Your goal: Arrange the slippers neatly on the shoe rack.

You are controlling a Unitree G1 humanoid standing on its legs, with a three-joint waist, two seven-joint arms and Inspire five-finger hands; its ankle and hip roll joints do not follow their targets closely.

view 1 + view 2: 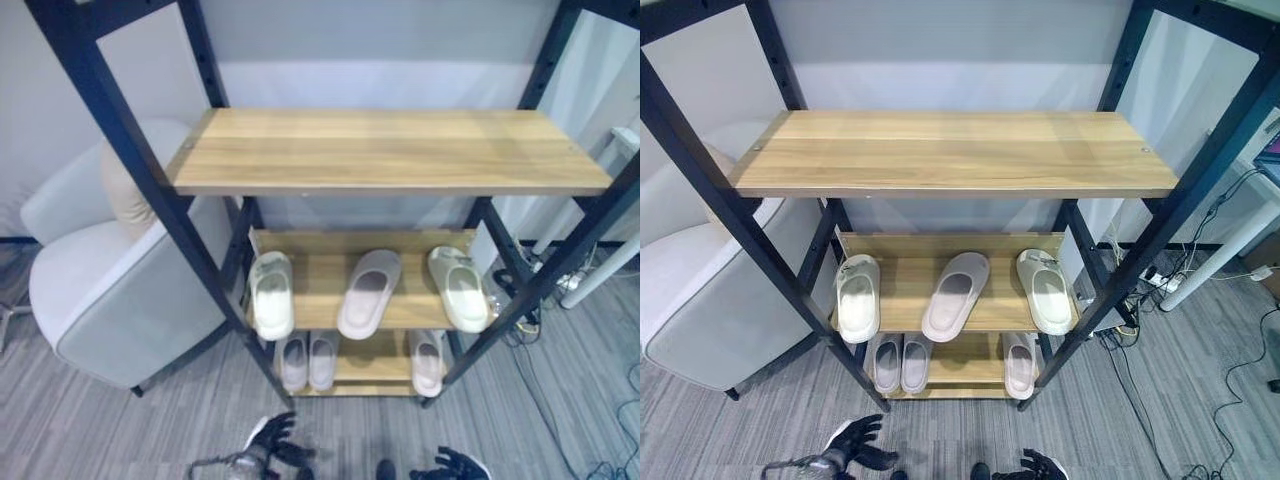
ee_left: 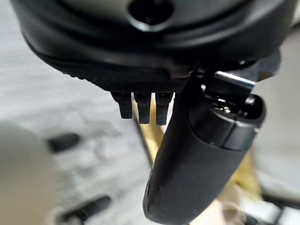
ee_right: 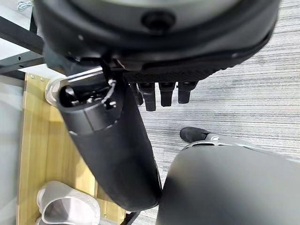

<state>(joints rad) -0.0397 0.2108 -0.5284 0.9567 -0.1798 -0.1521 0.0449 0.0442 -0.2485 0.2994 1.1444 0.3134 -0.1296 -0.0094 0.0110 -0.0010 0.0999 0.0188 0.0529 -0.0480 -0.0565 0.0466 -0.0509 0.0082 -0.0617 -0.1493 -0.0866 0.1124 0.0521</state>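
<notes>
Your left hand (image 1: 268, 440) and right hand (image 1: 452, 464) hang low, fingers spread, empty. Straighten the skewed grey foam slipper (image 1: 368, 292) (middle wooden shelf (image 1: 318, 300)) parallel to its cream neighbours (image 1: 272, 293).

Matt black metal shoe rack (image 1: 150, 160) frame, pale grained wood shelves, smooth matt rubbery slippers (image 1: 368, 292)

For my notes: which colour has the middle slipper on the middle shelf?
Pale greyish lilac; the middle slipper shows best in the left eye view.
</notes>
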